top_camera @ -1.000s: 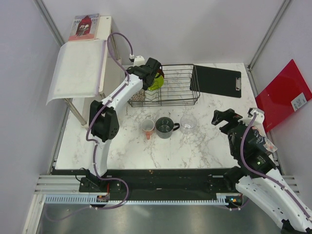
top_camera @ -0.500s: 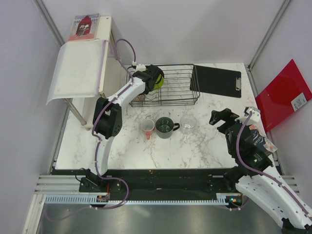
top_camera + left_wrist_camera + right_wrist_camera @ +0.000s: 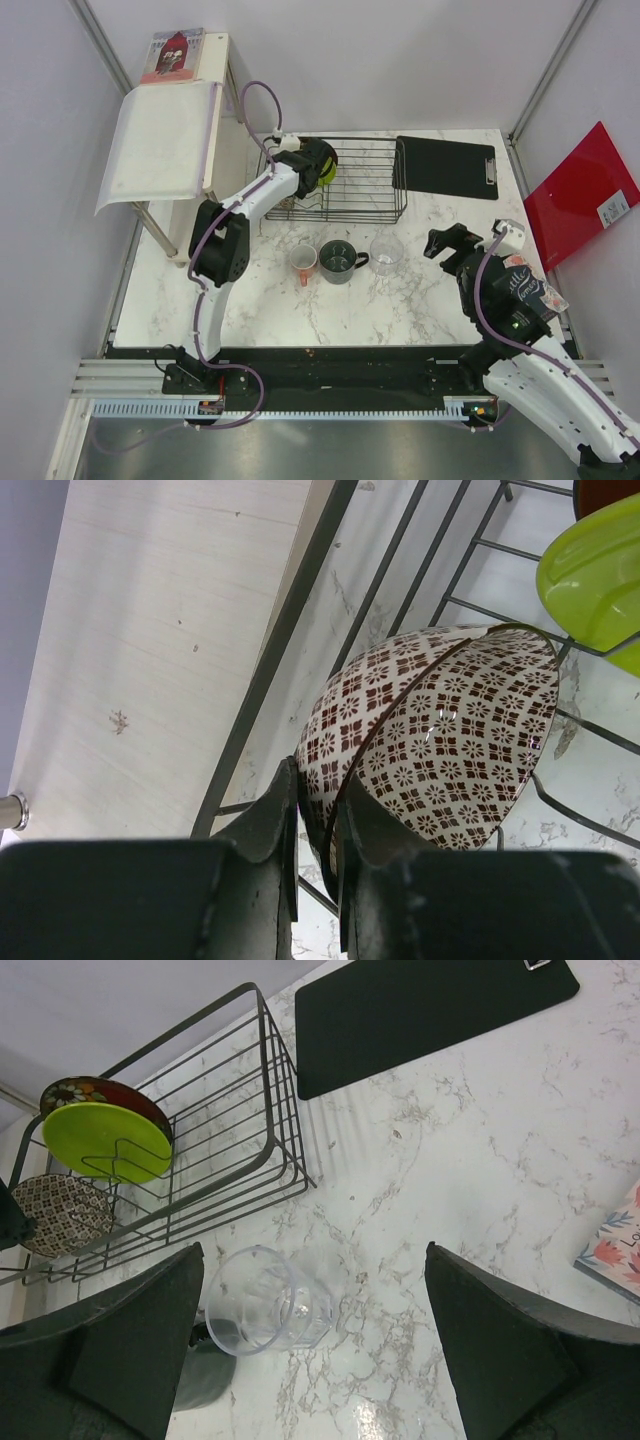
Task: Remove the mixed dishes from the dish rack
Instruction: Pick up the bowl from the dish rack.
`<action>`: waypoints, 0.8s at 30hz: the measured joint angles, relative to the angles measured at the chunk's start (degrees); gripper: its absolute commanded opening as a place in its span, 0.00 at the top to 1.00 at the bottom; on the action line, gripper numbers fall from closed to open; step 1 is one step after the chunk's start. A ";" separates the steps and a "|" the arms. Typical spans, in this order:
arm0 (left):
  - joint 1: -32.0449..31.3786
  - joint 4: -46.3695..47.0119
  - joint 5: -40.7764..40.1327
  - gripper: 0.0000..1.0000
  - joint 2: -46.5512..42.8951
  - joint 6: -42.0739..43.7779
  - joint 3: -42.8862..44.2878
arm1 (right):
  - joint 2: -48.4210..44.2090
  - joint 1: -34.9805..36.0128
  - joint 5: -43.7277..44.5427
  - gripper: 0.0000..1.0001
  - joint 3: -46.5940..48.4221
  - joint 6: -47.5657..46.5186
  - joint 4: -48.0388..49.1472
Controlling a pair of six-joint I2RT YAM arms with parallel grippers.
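Dish rack (image 3: 403, 185) sits far centre in my top view, left gripper (image 3: 318, 165) in its left end. Orange-red cup (image 3: 304, 262), grey mug (image 3: 337, 261) and clear glass (image 3: 386, 254) line up nearer.

Left wrist: fingers (image 3: 275, 815) pinch the small patterned bowl's (image 3: 440, 740) rim inside the rack.

Right wrist: right gripper (image 3: 310, 1260) is spread wide, holding nothing.

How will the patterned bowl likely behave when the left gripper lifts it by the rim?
The patterned bowl looks glazed and rigid, so it is probably slippery and breakable. Pinched at one rim edge by the left gripper, it may pivot.
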 measured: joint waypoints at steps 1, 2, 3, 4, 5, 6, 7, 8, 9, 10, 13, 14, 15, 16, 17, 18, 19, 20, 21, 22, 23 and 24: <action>0.00 0.09 -0.07 0.98 -0.15 -0.02 -0.24 | 0.00 0.00 0.02 0.02 -0.11 0.00 0.13; 0.00 0.17 -0.20 0.98 -0.44 -0.07 -0.59 | 0.02 0.00 0.07 0.02 -0.26 0.00 0.33; 0.00 0.17 -0.28 0.98 -0.68 -0.13 -0.85 | 0.09 0.00 0.09 0.02 -0.35 -0.04 0.46; 0.00 0.26 -0.37 0.98 -1.22 -0.50 -1.46 | 0.37 0.00 0.22 0.02 -0.44 -0.09 0.76; 0.00 0.20 -0.39 0.98 -1.77 -0.96 -1.97 | 0.74 0.00 0.35 0.02 -0.44 -0.13 1.09; 0.00 0.20 -0.46 0.98 -2.32 -1.57 -2.54 | 1.53 0.00 0.57 0.02 -0.44 -0.28 1.46; 0.00 0.22 -0.44 0.98 -2.80 -2.21 -2.95 | 2.32 0.00 0.63 0.02 -0.42 -0.35 1.60; 0.02 0.22 -0.44 0.98 -3.19 -2.86 -3.21 | 3.50 0.00 0.74 0.02 -0.37 -0.50 1.79; 0.09 0.17 -0.44 0.98 -3.69 -3.65 -3.58 | 4.81 0.00 0.76 0.02 -0.31 -0.61 1.90; 0.17 0.04 -0.44 0.98 -4.20 -4.44 -3.96 | 5.88 0.00 0.74 0.02 -0.24 -0.74 1.90; 0.35 -0.83 -0.46 0.98 -5.35 -6.21 -4.42 | 9.07 0.00 0.66 0.02 -0.02 -0.76 2.01; 0.33 -1.05 -0.59 0.98 -5.64 -6.75 -4.44 | 9.60 0.00 0.57 0.02 -0.02 -0.74 2.01; 0.22 -1.20 -0.81 0.98 -5.95 -7.30 -4.46 | 10.10 0.00 0.52 0.02 -0.02 -0.74 2.10; 0.09 -1.25 -1.09 0.98 -6.23 -7.69 -4.46 | 10.34 0.00 0.52 0.02 -0.02 -0.72 2.21; -0.07 -1.25 -1.25 0.98 -6.40 -8.09 -4.44 | 10.54 0.00 0.52 0.02 -0.02 -0.72 2.43; -0.24 -1.46 -1.27 0.98 -6.47 -8.33 -4.46 | 10.82 0.00 0.55 0.02 -0.02 -0.70 2.71; -0.61 -1.70 -1.57 0.98 -6.47 -8.59 -4.44 | 11.19 0.00 0.52 0.02 -0.02 -0.70 2.97; -0.90 -1.81 -1.84 0.98 -6.47 -8.79 -4.46 | 11.43 0.00 0.50 0.02 -0.02 -0.70 3.13; -1.14 -1.86 -1.97 0.98 -6.47 -8.92 -4.46 | 11.67 0.00 0.50 0.02 -0.02 -0.70 3.28; -1.66 -1.88 -2.67 0.98 -6.47 -8.98 -4.44 | 11.87 0.00 0.52 0.02 -0.02 -0.70 3.39; -2.05 -1.88 -3.58 0.98 -6.49 -8.98 -4.44 | 11.96 0.00 0.52 0.02 -0.02 -0.70 3.48; -2.56 -1.88 -4.85 0.98 -6.54 -8.96 -4.39 | 12.00 0.00 0.52 0.02 -0.02 -0.70 3.58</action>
